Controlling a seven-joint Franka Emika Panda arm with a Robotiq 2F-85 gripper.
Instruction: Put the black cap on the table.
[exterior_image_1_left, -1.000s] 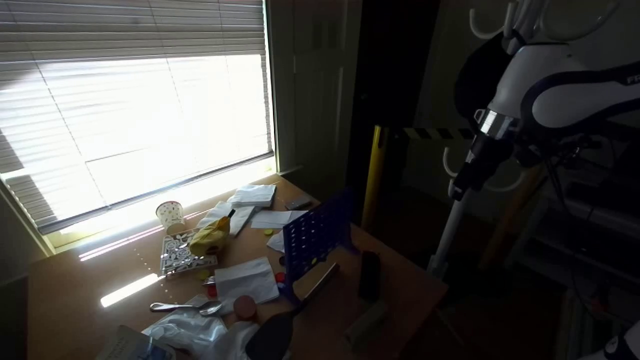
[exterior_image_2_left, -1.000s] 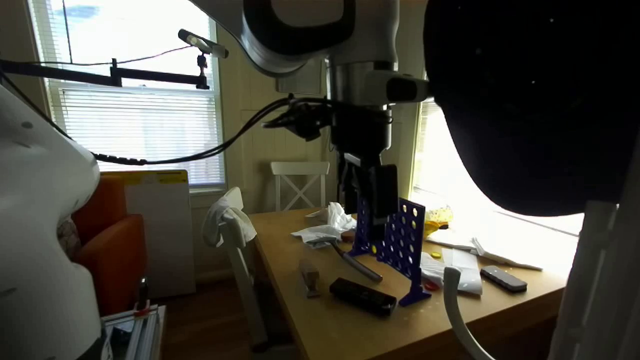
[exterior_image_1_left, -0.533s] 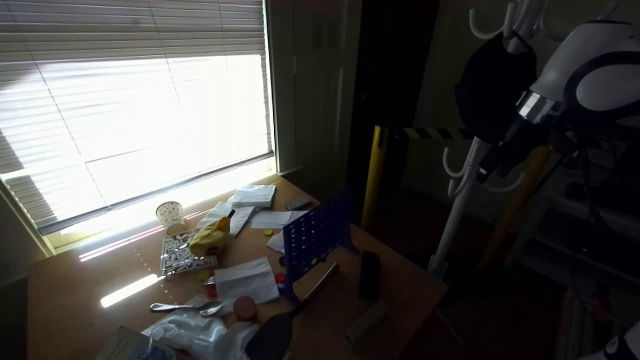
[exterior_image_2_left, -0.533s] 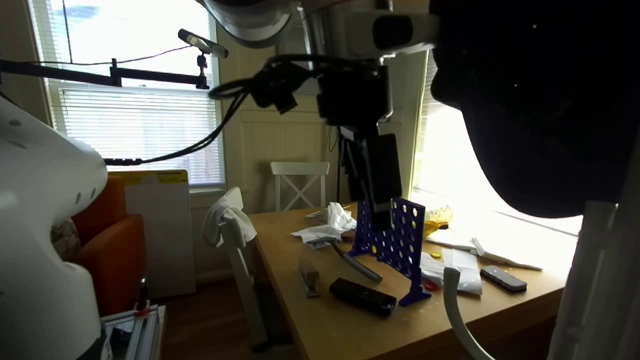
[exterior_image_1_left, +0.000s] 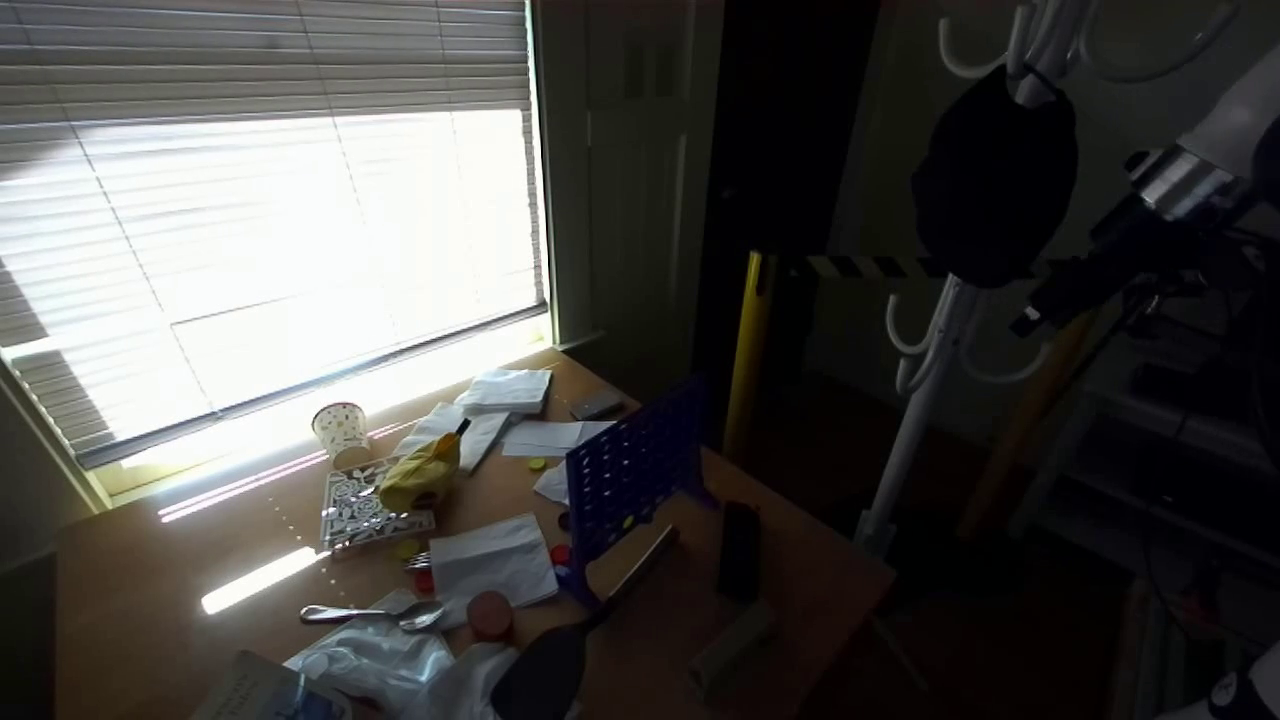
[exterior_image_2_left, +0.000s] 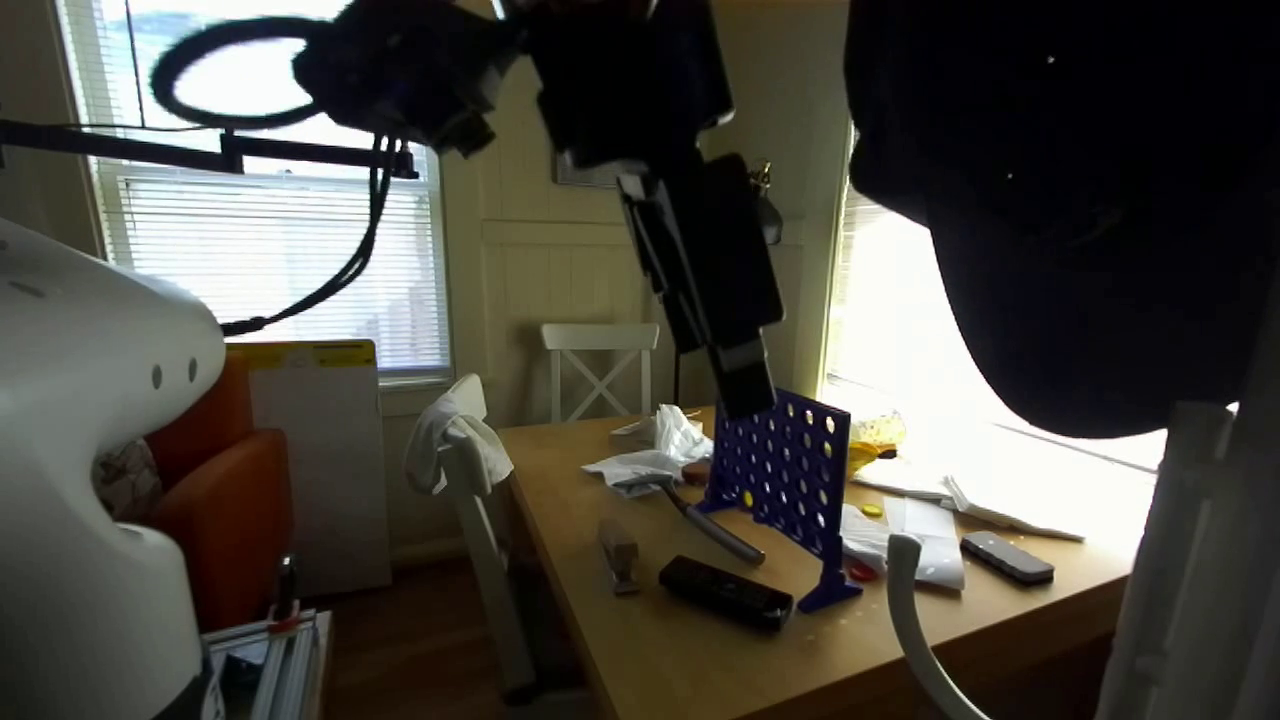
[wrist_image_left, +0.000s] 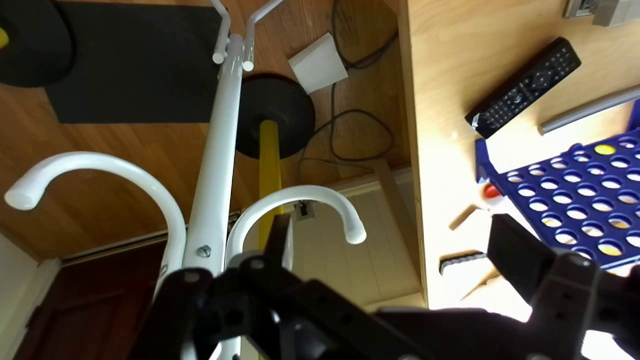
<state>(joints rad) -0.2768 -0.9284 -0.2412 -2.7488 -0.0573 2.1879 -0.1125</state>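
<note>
The black cap (exterior_image_1_left: 995, 185) hangs from an upper hook of a white coat rack in an exterior view. It also shows as a large dark shape in an exterior view (exterior_image_2_left: 1090, 220). It is out of view in the wrist view. My gripper (wrist_image_left: 395, 242) is open with nothing between its fingers. It points down beside the rack, apart from the cap and a little below it in an exterior view (exterior_image_1_left: 1028, 318); it also shows in an exterior view (exterior_image_2_left: 745, 385). The wooden table (exterior_image_2_left: 660, 655) stands below; its edge shows in the wrist view (wrist_image_left: 442, 65).
The white rack pole (wrist_image_left: 215, 165) has curved hooks near my fingers. On the table stand a blue grid frame (wrist_image_left: 483, 160), a black remote (wrist_image_left: 522, 92), a spatula (exterior_image_1_left: 545, 670), a yellow cloth item (exterior_image_1_left: 425, 475), papers and a patterned cup (exterior_image_1_left: 341, 432). A white chair (exterior_image_2_left: 485, 540) is beside the table.
My arm has moved right in an exterior view, uncovering the cap. In both exterior views the gripper has become more tilted. The cap still hangs on the rack, its outline slightly shifted.
</note>
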